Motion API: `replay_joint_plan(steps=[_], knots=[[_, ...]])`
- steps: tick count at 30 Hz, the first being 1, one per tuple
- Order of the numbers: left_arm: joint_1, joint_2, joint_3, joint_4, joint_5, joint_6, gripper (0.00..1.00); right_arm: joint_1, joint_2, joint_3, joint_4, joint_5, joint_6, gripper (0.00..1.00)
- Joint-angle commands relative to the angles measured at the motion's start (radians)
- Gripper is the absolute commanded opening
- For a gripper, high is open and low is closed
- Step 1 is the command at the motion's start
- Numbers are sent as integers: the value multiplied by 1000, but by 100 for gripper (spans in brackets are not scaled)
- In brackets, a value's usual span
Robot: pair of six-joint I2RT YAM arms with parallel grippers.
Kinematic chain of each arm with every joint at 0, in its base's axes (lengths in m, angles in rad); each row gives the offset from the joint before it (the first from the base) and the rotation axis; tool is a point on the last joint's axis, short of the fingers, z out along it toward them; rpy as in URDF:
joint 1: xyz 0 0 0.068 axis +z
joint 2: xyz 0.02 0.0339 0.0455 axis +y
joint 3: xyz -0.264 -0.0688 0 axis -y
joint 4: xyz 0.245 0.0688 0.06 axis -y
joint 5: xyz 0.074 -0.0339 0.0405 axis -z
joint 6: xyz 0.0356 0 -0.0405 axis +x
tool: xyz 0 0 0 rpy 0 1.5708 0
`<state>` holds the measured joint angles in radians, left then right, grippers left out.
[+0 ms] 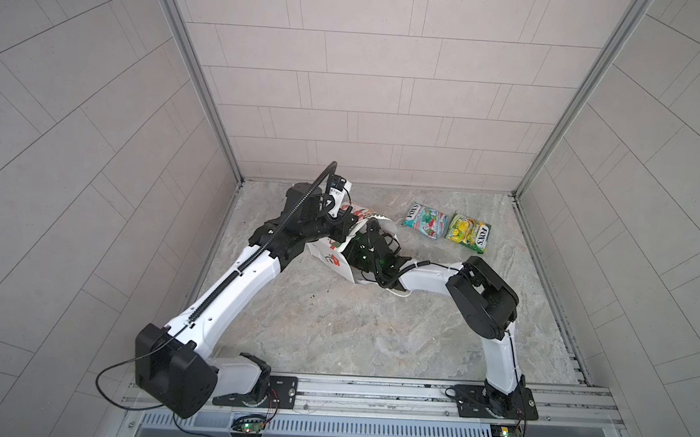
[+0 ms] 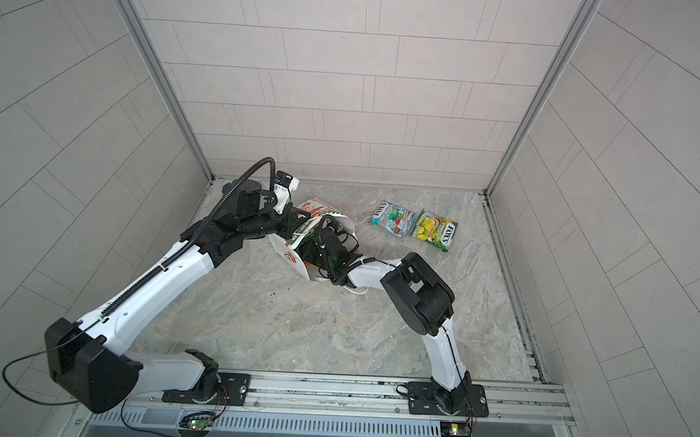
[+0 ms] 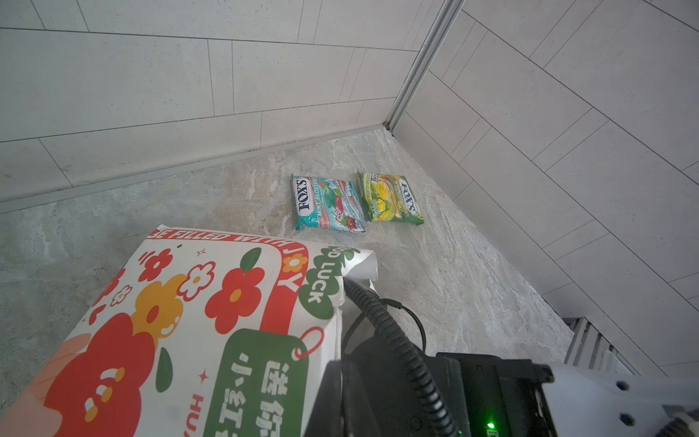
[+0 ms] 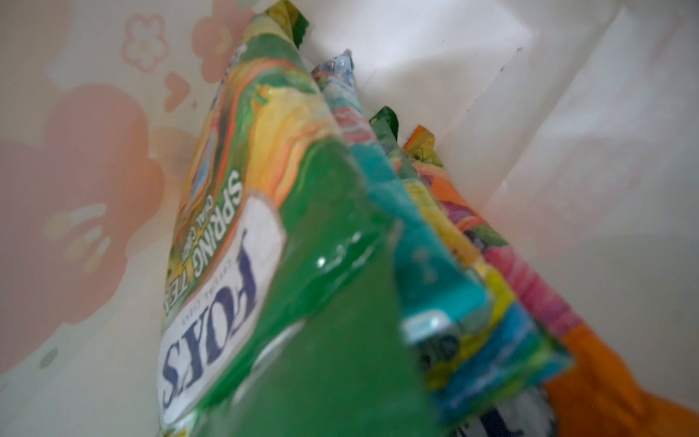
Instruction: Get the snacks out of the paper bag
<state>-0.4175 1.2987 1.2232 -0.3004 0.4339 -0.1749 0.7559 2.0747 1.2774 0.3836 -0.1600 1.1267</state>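
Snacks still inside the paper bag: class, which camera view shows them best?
The right wrist view: it looks inside at a green-yellow packet with more packets stacked behind. Both top views show only a little of the inside, and the left wrist view only the outside of the paper bag.

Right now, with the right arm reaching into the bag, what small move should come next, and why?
Probably close the right jaws on the green-yellow packet and draw it out. It lies nearest the wrist camera, beside three more inside the paper bag; only the teal-red packet and another green-yellow one are out.
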Motion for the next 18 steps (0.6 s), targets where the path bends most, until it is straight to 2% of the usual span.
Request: replay_joint_plan(steps=[1,6,12,18], knots=[[-1,-36,-19,27,-44,-4,0,-6,12,30,-16,-20,2,20],[-1,-52,-36,26,-178,-13,0,-7,-41,-1,-27,-20,-115,0],[-1,-63,-48,26,-277,-25,0,-15,-108,-52,-48,-35,-202,0],[-1,-57,-46,19,-291,-28,0,-24,-171,-84,-87,-38,-263,0]])
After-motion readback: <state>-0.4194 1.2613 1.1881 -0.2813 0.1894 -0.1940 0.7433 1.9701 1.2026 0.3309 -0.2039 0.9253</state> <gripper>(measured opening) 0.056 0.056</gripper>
